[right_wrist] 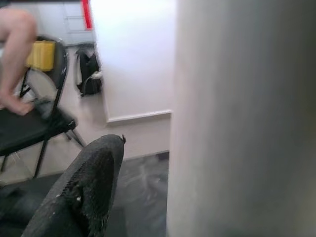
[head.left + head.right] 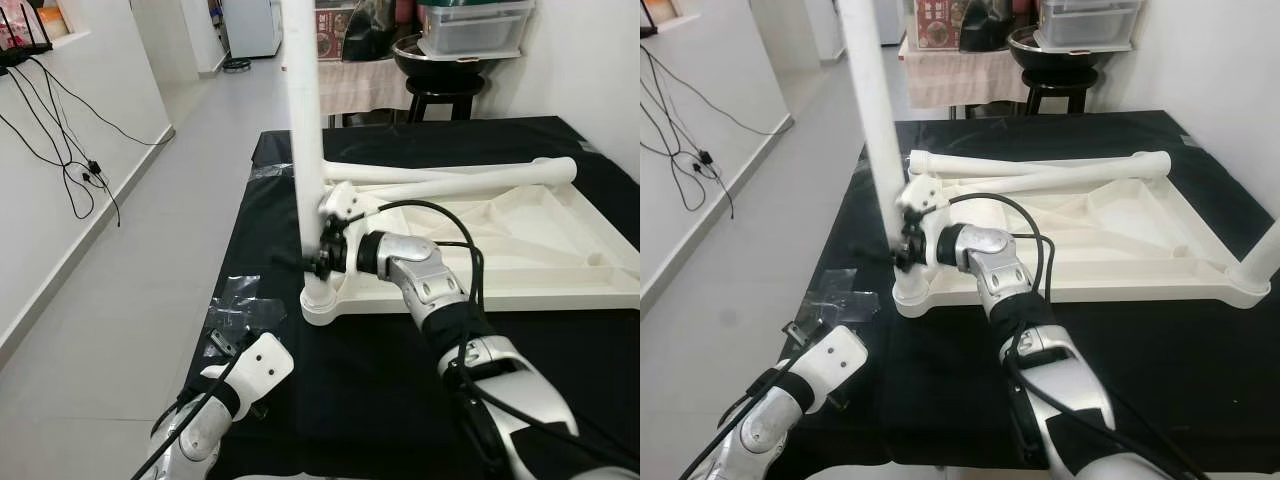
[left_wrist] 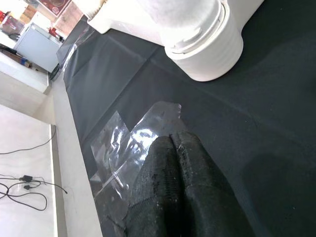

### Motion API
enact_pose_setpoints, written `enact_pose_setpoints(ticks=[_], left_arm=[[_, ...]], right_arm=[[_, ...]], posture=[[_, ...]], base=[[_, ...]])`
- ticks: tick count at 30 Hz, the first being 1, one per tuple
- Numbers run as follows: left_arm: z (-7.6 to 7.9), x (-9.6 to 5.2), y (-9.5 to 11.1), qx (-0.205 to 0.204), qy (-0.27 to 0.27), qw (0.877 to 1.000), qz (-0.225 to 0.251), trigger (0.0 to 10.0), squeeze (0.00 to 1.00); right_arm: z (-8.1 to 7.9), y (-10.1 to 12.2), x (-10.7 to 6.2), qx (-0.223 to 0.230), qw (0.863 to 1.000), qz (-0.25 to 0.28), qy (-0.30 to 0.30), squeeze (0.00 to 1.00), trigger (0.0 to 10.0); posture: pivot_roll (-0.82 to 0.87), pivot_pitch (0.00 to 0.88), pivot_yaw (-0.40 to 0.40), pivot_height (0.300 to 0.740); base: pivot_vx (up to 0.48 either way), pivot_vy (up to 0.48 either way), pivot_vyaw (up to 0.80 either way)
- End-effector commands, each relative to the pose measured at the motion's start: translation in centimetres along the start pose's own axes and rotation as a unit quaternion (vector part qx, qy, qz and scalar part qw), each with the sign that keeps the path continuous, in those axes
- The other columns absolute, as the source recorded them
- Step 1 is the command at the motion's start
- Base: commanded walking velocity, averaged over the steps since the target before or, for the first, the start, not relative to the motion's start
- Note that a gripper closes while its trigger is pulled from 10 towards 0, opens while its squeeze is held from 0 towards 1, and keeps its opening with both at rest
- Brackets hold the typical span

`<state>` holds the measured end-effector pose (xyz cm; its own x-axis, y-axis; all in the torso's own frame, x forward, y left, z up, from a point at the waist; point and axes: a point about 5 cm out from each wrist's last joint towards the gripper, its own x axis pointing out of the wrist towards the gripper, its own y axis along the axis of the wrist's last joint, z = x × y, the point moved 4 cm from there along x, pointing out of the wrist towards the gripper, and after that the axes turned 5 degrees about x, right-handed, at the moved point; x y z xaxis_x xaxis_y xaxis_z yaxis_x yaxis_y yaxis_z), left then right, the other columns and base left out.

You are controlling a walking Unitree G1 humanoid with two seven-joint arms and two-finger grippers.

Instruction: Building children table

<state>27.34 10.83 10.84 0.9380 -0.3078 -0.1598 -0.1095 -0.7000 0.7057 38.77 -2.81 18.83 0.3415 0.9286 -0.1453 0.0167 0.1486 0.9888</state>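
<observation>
Upright leg (image 2: 304, 120) top cut off by frame.

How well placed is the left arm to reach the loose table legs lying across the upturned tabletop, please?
Probably not well. The left gripper sits low at the near left edge of the black cloth, fingers shut, while the loose legs lie on the tabletop's far side, behind the upright leg and the right gripper.

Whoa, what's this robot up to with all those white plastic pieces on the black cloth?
It is putting together a small table. The white tabletop lies upside down on the black cloth. The right gripper is open beside an upright white leg standing in the tabletop's near corner socket. Two more legs lie loose across the tabletop's far edge. The left gripper rests shut low by a scrap of clear plastic wrap on the cloth, doing nothing.
</observation>
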Motion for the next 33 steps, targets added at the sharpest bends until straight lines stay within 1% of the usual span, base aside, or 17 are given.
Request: enact_pose_setpoints(ticks=[1, 2, 3, 4, 15, 19, 20, 21, 22, 23, 24, 25, 26, 27, 28, 29, 33], left_arm=[[0.3, 0.0, -0.6, 0.005, -0.003, 1.000, -0.012, 10.0, 0.00], [0.4, 0.0, -0.6, 0.005, -0.003, 1.000, -0.012, 10.0, 0.00], [0.4, 0.0, -0.6, 0.005, -0.003, 1.000, -0.012, 10.0, 0.00], [0.4, -0.1, -0.6, 0.005, -0.003, 1.000, -0.013, 10.0, 0.00], [0.7, -0.2, -0.5, 0.006, -0.003, 1.000, -0.012, 10.0, 0.00], [0.8, -0.3, -0.4, 0.006, -0.003, 1.000, -0.012, 10.0, 0.00], [0.9, -0.3, -0.4, 0.006, -0.003, 1.000, -0.011, 10.0, 0.00], [0.9, -0.3, -0.4, 0.006, -0.003, 1.000, -0.011, 10.0, 0.00], [0.9, -0.3, -0.3, 0.006, -0.003, 1.000, -0.011, 10.0, 0.00], [0.9, -0.4, -0.3, 0.005, -0.004, 1.000, -0.011, 10.0, 0.00], [0.9, -0.4, -0.3, 0.005, -0.004, 1.000, -0.011, 10.0, 0.00], [0.9, -0.4, -0.3, 0.005, -0.004, 1.000, -0.010, 10.0, 0.00], [0.9, -0.4, -0.3, 0.005, -0.004, 1.000, -0.010, 10.0, 0.00], [0.9, -0.4, -0.3, 0.005, -0.004, 1.000, -0.010, 10.0, 0.00], [0.9, -0.5, -0.4, 0.005, -0.003, 1.000, -0.010, 10.0, 0.00], [0.8, -0.5, -0.5, 0.005, -0.003, 1.000, -0.010, 10.0, 0.00], [0.7, -0.4, -0.6, 0.004, -0.004, 1.000, -0.011, 10.0, 0.00]], right_arm=[[-0.5, 0.1, 0.6, 0.004, 1.000, -0.004, 0.021, 0.00, 10.0], [-0.3, 0.1, 0.7, 0.011, 1.000, -0.007, 0.018, 0.00, 3.3], [-0.3, 0.1, 0.7, 0.011, 1.000, -0.007, 0.018, 0.00, 3.3], [-0.2, -0.1, 0.7, 0.019, 1.000, -0.010, 0.017, 0.00, 0.0], [0.4, -1.9, 0.3, 0.029, 0.999, -0.033, -0.011, 0.00, 0.0], [1.3, -3.4, -0.5, 0.023, 0.996, -0.050, -0.069, 0.00, 0.0], [2.0, -4.0, -0.6, 0.018, 0.990, -0.051, -0.127, 0.00, 0.0], [2.0, -4.0, -0.6, 0.018, 0.990, -0.051, -0.127, 0.00, 0.0], [2.5, -4.3, -0.7, 0.015, 0.984, -0.050, -0.168, 0.00, 0.0], [3.4, -5.4, -1.3, 0.068, 0.951, -0.017, -0.300, 0.00, 0.0], [3.4, -5.4, -1.3, 0.068, 0.951, -0.017, -0.300, 0.00, 0.0], [1.9, -6.6, -0.8, 0.113, 0.936, 0.001, -0.333, 0.00, 0.0], [0.7, -7.2, -1.1, 0.124, 0.921, 0.012, -0.370, 0.00, 0.0], [0.7, -7.2, -1.1, 0.124, 0.921, 0.012, -0.370, 0.00, 0.0], [-0.5, -7.2, -1.1, 0.125, 0.914, 0.019, -0.386, 0.00, 0.0], [-0.7, -6.8, -1.0, 0.110, 0.916, 0.025, -0.384, 0.00, 0.0], [0.3, -6.4, -1.0, 0.091, 0.919, 0.023, -0.384, 0.00, 0.0]], posture=[[-0.07, 0.004, 0.031, 0.740], [-0.06, 0.002, 0.029, 0.740], [-0.06, 0.002, 0.029, 0.740], [-0.06, 0.000, 0.029, 0.740], [-0.07, 0.002, 0.036, 0.740], [-0.09, 0.005, 0.034, 0.740], [-0.08, 0.002, 0.016, 0.740], [-0.08, 0.002, 0.016, 0.740], [-0.08, 0.001, 0.013, 0.740], [-0.08, 0.003, 0.012, 0.740], [-0.08, 0.003, 0.012, 0.740], [-0.06, 0.020, 0.014, 0.740], [-0.06, 0.020, 0.012, 0.740], [-0.06, 0.020, 0.012, 0.740], [-0.07, 0.007, 0.016, 0.740], [-0.09, 0.013, 0.030, 0.740], [-0.09, 0.003, 0.030, 0.740]], base=[[0.000, 0.000, 0.00], [0.000, 0.000, 0.00], [0.000, 0.000, 0.00], [0.000, 0.000, 0.00], [0.000, 0.000, 0.00], [0.000, 0.000, 0.00], [0.000, 0.000, 0.00], [0.000, 0.000, 0.00], [0.000, 0.000, 0.00], [0.000, 0.000, 0.00], [0.000, 0.000, 0.00], [0.000, 0.000, 0.00], [0.000, 0.000, 0.00], [0.000, 0.000, 0.00], [0.000, 0.000, 0.00], [0.000, 0.000, 0.00], [0.000, 0.000, 0.00]])
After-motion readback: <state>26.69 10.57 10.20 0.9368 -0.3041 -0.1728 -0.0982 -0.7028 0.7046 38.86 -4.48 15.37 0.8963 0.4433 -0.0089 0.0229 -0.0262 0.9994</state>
